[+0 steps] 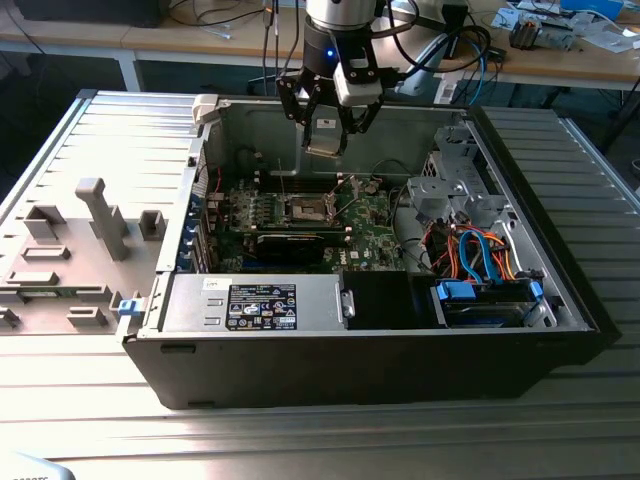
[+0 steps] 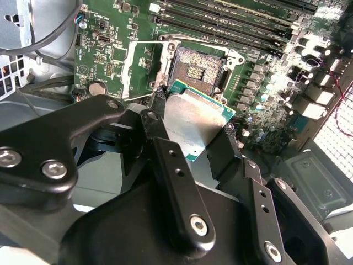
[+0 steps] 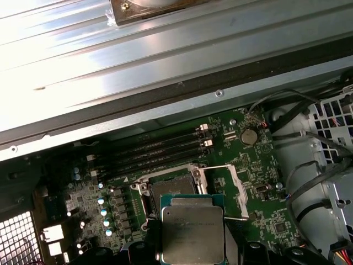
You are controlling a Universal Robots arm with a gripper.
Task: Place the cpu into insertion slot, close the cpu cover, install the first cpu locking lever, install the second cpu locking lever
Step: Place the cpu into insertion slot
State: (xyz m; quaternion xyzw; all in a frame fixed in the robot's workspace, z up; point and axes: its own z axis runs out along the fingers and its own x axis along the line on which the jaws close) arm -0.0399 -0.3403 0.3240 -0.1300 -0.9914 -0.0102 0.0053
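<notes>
The gripper, clamped on the cpu by its edges, holds it above the bare insertion slot, with the cpu cover swung open beside the slot.

The black gripper points straight down from the upright wrist, fingers clamped on the flat silvery-grey square cpu.
</notes>
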